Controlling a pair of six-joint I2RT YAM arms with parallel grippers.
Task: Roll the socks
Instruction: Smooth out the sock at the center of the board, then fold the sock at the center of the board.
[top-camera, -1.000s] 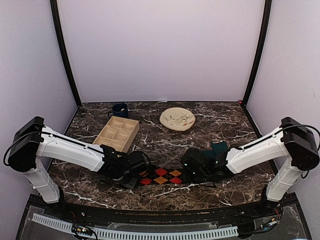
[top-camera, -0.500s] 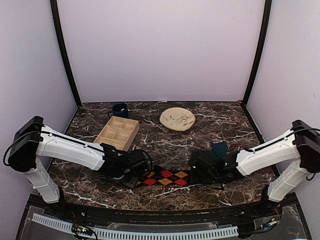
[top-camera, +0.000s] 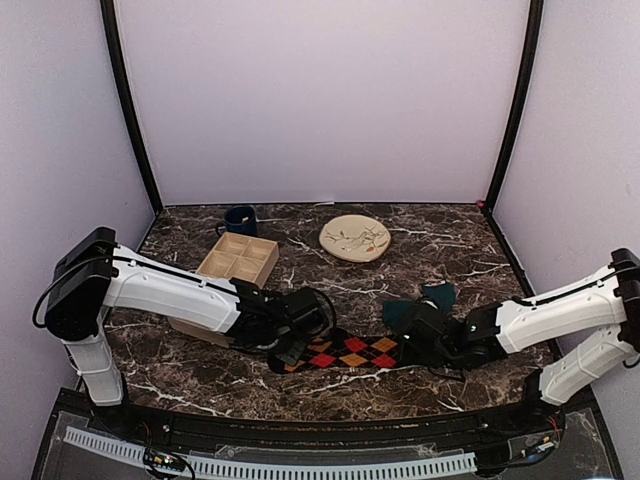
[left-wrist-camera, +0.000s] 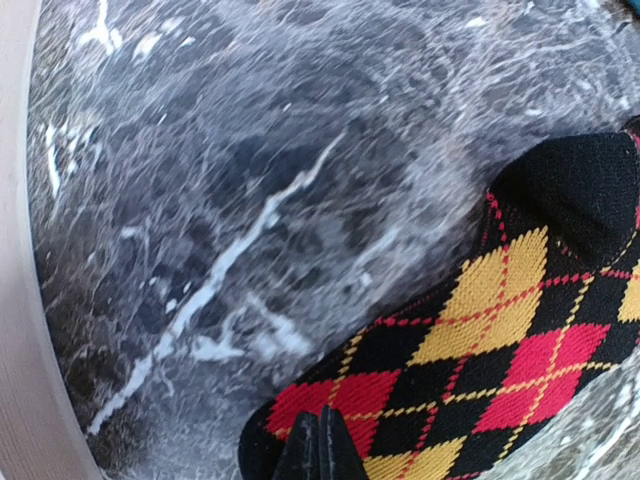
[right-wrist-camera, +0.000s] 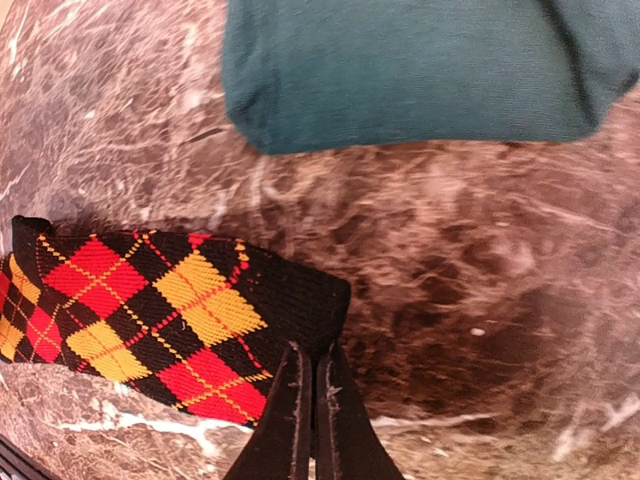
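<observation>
Left gripper (left-wrist-camera: 319, 445) is clamped shut on one end of the black argyle sock (top-camera: 352, 352), its closed fingertips pinching the edge of the fabric. The right gripper (right-wrist-camera: 310, 400) is likewise closed on the opposite end, so the sock lies stretched flat between them near the front edge of the desk (top-camera: 450, 240), about midway along it. Just behind the right gripper lies the dark teal-green sock (right-wrist-camera: 410, 70), apart from the argyle one and ungripped.

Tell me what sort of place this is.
Probably a robot test booth, not a home: plain lilac walls box in a marble-patterned table, the left arm and right arm stand at its near edge, and unrelated props share it: a mug, a plate, an argyle sock.
</observation>
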